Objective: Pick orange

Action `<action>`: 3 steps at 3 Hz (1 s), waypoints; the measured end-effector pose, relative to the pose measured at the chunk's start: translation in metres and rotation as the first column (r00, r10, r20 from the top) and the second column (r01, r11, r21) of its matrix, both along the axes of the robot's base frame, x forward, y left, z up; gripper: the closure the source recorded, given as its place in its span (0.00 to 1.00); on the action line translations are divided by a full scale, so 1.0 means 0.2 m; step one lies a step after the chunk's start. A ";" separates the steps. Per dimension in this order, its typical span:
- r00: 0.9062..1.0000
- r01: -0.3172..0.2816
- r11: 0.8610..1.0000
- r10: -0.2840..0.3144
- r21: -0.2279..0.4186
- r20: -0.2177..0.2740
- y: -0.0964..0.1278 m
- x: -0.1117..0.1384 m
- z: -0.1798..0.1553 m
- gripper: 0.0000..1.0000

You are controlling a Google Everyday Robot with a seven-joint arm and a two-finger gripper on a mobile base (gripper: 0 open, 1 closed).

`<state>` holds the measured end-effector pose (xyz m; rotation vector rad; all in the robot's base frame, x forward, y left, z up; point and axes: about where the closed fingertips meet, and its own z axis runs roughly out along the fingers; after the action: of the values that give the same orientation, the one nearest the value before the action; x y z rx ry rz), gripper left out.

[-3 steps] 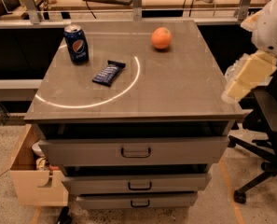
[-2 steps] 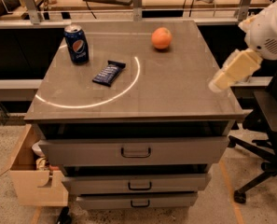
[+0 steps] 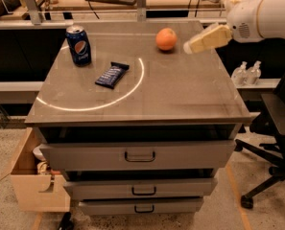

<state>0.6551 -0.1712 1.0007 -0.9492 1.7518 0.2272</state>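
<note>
The orange point(image 3: 166, 39) is a small round orange fruit resting on the grey cabinet top point(image 3: 180, 90), at the far middle. My gripper point(image 3: 189, 46) comes in from the upper right on a white arm, its cream-coloured end pointing left. It hovers just right of the orange, a short gap apart, well above the surface. It holds nothing that I can see.
A blue soda can point(image 3: 78, 44) stands at the far left of the top. A dark snack bar point(image 3: 112, 74) lies left of centre inside a white arc. A black office chair point(image 3: 276, 143) stands right of the cabinet. A wooden box point(image 3: 34, 181) sits at lower left.
My gripper has moved up and to the left, from beside the cabinet's right edge to just right of the orange. The orange, can and snack bar have not moved.
</note>
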 end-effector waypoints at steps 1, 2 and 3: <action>0.994 -0.013 0.991 -0.002 0.134 0.110 0.08 0.21 0.10 0.00; 0.994 -0.013 0.991 -0.001 0.133 0.109 0.08 0.21 0.10 0.00; 0.995 -0.009 0.989 -0.006 0.148 0.098 0.14 0.29 0.06 0.00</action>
<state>0.7128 -0.1435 1.0136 -0.8400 1.6210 0.3031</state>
